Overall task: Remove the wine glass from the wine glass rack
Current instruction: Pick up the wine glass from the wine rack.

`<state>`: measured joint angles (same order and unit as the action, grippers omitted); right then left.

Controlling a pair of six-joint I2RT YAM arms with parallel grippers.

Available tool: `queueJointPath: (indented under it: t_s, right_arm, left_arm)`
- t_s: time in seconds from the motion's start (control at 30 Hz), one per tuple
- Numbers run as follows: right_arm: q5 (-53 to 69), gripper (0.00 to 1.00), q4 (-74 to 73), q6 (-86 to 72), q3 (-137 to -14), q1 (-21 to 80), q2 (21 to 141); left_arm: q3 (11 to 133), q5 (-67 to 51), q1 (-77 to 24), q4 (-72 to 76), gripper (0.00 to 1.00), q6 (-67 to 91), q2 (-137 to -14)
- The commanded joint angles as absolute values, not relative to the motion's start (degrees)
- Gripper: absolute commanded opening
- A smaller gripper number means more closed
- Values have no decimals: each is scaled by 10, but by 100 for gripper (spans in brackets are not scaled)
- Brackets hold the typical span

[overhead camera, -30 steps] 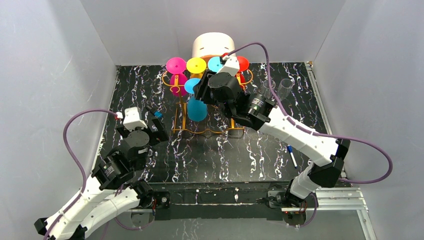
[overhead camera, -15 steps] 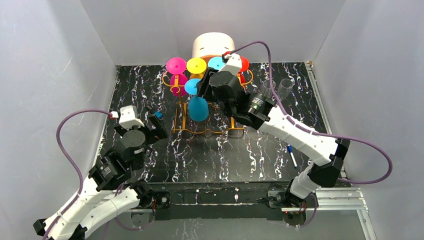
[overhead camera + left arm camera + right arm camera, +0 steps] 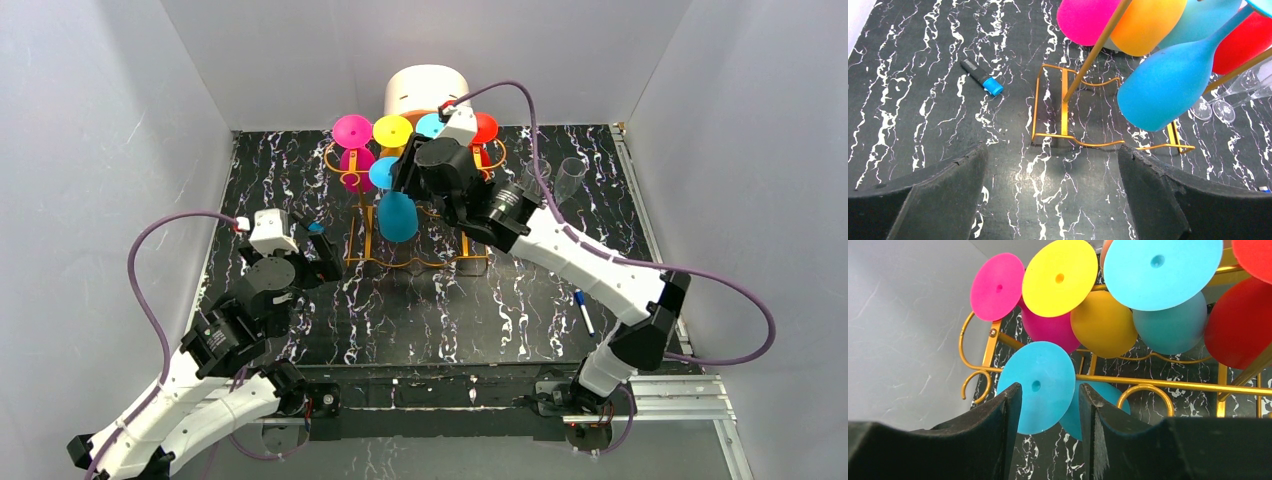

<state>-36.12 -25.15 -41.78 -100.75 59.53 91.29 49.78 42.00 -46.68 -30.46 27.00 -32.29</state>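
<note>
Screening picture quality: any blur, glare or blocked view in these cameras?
Top external: sharp, evenly lit, right arm hides part of the wine glass rack. Left wrist: crisp, soft shadow under the rack. Right wrist: dark right pincer fills the bottom; no glare.

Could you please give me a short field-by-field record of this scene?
rack: orange-gold wire frame on the table
back row: pink glass, yellow glass, cyan glass, red glass, hanging upside down
front blue glass: hanging, nearest arms
right gripper: slightly open at that glass's foot
left gripper: wide open, empty
marker: on table, left of rack
</note>
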Motion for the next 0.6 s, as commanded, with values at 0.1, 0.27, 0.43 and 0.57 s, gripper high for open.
queueJointPath:
  t_s: [0.1, 0.27, 0.43, 0.57]
  right_arm:
    - [-330, 53, -267, -409, -1064, 576, 946]
    - [-308, 47, -267, -412, -1072, 573, 952]
    - [-303, 37, -264, -413, -1076, 573, 950]
    - [-310, 33, -265, -415, -1072, 573, 942]
  left_arm:
    - [511, 399, -466, -293, 98, 243, -322]
    - [508, 403, -466, -296, 98, 237, -320]
    - [507, 402, -466, -297, 98, 237, -321]
    - [509, 402, -466, -297, 98, 239, -321]
